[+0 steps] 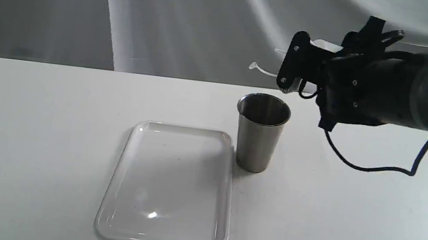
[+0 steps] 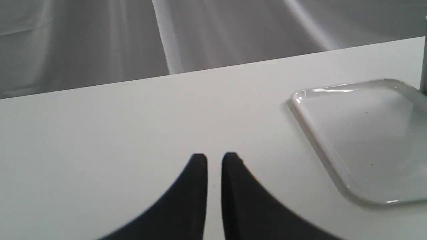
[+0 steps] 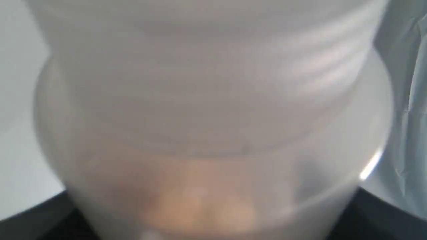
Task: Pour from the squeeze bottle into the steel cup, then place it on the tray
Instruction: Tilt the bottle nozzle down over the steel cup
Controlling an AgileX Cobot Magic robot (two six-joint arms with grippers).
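The steel cup [image 1: 261,133] stands upright on the table, just off the far right corner of the white tray [image 1: 168,183], which lies flat with nothing on it. My right gripper [image 1: 305,58] hangs above and slightly behind the cup's right side, shut on the squeeze bottle [image 1: 324,46], which is tipped toward the left. Most of the bottle is hidden behind the black fingers; its thin cap strap [image 1: 259,69] sticks out left. In the right wrist view the bottle [image 3: 213,116] fills the picture, with amber liquid low in it. My left gripper [image 2: 214,158] hovers over bare table, shut and holding nothing.
The tray [image 2: 360,133] lies to one side of my left gripper in the left wrist view. A dark cable [image 1: 373,168] loops down from the right arm over the table. A grey draped cloth hangs behind the table's far edge.
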